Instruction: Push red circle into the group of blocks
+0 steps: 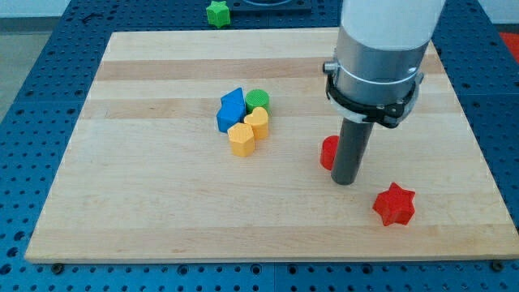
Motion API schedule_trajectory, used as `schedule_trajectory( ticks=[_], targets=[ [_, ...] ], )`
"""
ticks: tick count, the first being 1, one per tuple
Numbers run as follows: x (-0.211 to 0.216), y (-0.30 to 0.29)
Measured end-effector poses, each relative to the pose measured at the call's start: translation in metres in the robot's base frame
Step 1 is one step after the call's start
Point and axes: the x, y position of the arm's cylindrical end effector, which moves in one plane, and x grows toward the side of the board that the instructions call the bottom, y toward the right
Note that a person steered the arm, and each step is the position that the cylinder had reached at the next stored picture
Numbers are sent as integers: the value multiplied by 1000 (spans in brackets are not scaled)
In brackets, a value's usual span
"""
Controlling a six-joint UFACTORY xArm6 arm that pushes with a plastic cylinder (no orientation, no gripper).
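Observation:
The red circle (328,152) lies on the wooden board (162,211), right of centre, partly hidden behind my rod. My tip (345,182) rests on the board just right of and touching or nearly touching the red circle. The group of blocks sits to the left: a blue block (231,110), a green circle (257,99), a yellow heart (257,122) and a yellow hexagon-like block (241,139), all packed together. The red circle stands apart from the group, to its right.
A red star (394,204) lies near the view's bottom right, below and right of my tip. A green block (217,13) sits off the board at the view's top, on the blue perforated table.

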Motion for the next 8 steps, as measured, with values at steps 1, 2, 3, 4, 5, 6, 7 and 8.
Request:
schedule_trajectory(
  ticks=[1, 2, 3, 4, 5, 6, 7, 8],
  targets=[
    [0, -18],
    [0, -33],
    [1, -5],
    [-16, 38],
    [-17, 4],
    [-17, -39],
    [-49, -24],
    [-56, -13]
  ],
)
